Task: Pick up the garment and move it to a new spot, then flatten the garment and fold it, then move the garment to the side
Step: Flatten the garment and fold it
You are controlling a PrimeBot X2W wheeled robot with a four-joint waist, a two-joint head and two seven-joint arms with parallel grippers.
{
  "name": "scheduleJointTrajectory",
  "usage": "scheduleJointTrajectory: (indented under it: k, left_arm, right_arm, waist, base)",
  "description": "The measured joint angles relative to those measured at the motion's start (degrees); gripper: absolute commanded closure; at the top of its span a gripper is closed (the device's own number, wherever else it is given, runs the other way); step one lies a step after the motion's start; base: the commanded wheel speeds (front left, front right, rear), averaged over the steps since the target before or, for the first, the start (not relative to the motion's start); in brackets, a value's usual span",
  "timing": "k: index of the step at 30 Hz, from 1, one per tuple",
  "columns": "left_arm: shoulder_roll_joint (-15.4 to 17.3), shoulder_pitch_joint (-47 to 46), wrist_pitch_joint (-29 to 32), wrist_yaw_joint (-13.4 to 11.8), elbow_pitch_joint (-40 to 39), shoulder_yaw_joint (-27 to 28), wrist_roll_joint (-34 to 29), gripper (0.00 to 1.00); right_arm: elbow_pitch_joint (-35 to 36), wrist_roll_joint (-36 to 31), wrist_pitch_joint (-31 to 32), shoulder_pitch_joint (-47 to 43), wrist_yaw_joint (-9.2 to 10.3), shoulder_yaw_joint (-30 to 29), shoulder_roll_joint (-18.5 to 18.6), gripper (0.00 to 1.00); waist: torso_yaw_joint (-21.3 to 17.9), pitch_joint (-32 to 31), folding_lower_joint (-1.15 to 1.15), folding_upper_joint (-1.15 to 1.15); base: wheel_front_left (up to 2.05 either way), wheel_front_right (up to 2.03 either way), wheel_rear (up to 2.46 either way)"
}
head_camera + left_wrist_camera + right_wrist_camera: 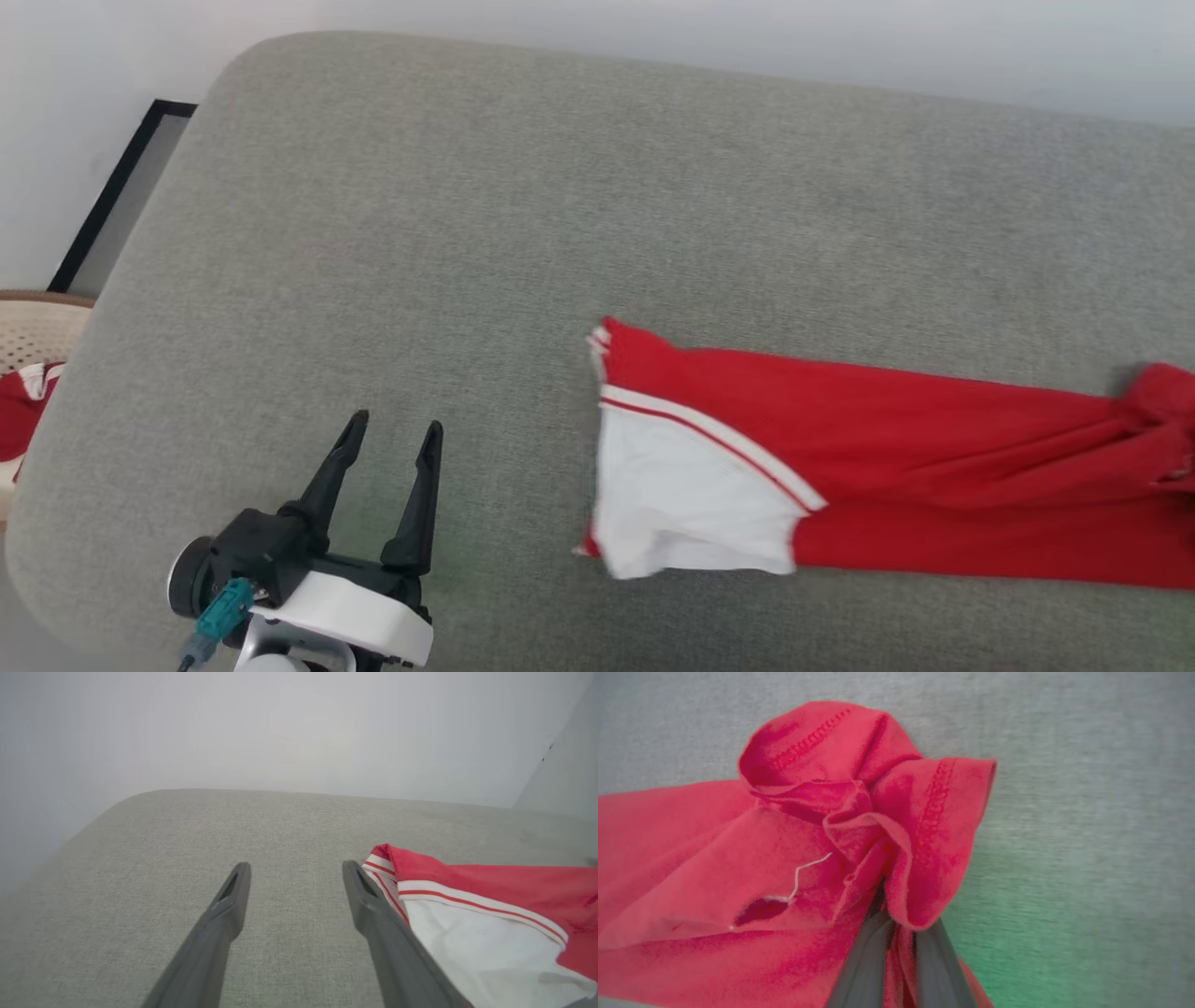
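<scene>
Two dark fingers (864, 970) of the right gripper (899, 933) were pinching a bunched hem of the red soft-fabric T-shirt (887, 439) with white short sleeves, which lay stretched along the grey fabric cushion (467, 233). The left gripper (397, 427) stood spread and empty over the cushion, near one white sleeve (681, 495).

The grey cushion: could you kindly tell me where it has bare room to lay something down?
Bare: the far strip between the T-shirt and the wall, and the left half around the left gripper. Crowded: near right, where the T-shirt lies stretched out.
</scene>
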State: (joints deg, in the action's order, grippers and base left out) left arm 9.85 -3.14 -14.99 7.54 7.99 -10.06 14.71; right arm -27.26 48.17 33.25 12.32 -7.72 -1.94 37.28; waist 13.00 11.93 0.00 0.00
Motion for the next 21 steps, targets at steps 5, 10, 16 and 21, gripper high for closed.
scheduleJointTrajectory:
  k: [5, 10, 16, 21]
  left_arm:
    - [0.7, 0.0, 0.0, 0.0, -1.9, 0.1, 1.2, 0.0]
    - [1.3, 0.0, 0.0, 0.0, -2.2, 0.8, 0.9, 0.0]
    - [1.6, -0.2, 0.0, 0.0, -0.9, 0.4, 1.0, 0.0]
    - [1.7, -0.3, 0.0, 0.0, -0.1, 0.1, 0.9, 0.0]
  right_arm:
    - [-0.6, 0.0, -0.5, -0.4, 0.07, -3.4, 3.3, 1.0]
    - [-1.9, -0.1, -0.6, -0.4, 0.07, -7.5, 6.9, 1.0]
    - [-7.6, -1.5, -2.6, -0.8, 0.19, -14.4, 11.4, 1.0]
    - [-6.7, -1.9, -2.5, -1.3, 0.22, -14.7, 11.0, 1.0]
  waist:
    - [-1.5, -0.1, 0.0, 0.0]
    - [-3.3, 0.1, 0.0, 0.0]
    - [-4.8, -0.3, 0.0, 0.0]
    - [-5.1, -1.4, 0.0, 0.0]
  base:
    - [0.0, 0.0, 0.0]
    - [0.0, 0.0, 0.0]
    - [0.0, 0.0, 0.0]
    - [0.0, 0.0, 0.0]
